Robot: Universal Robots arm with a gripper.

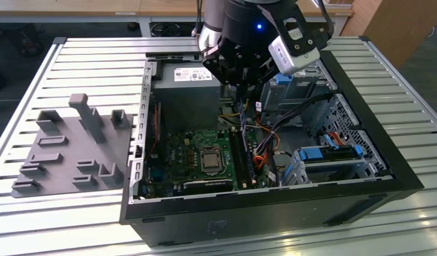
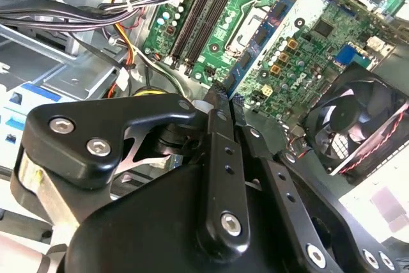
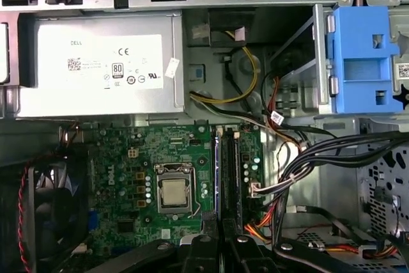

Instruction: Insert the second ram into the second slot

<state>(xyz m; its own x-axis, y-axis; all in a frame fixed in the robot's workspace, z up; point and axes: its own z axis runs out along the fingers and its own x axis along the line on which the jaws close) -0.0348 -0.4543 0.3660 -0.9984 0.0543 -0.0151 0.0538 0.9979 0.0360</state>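
Observation:
My gripper (image 1: 241, 85) hangs over the open computer case (image 1: 275, 197), above the motherboard. Its black fingers (image 2: 223, 158) are shut on a thin blue stick, the second ram (image 3: 216, 171). In the first wrist view I see the ram edge-on, running out from between the fingertips (image 3: 206, 242). It lies along the dark memory slots (image 3: 231, 171), which sit beside the processor socket (image 3: 174, 193). In the second wrist view the slots (image 2: 201, 11) are beyond the gripper tip (image 2: 220, 103), with a gap between them.
A grey power supply (image 3: 102, 68) fills one end of the case. Bundled black and coloured cables (image 3: 307, 158) run beside the slots. Blue drive-bay latches (image 3: 364, 55) and a black fan (image 2: 358, 119) flank the board. A grey fixture plate (image 1: 69, 154) lies on the slatted table at the exterior view's left.

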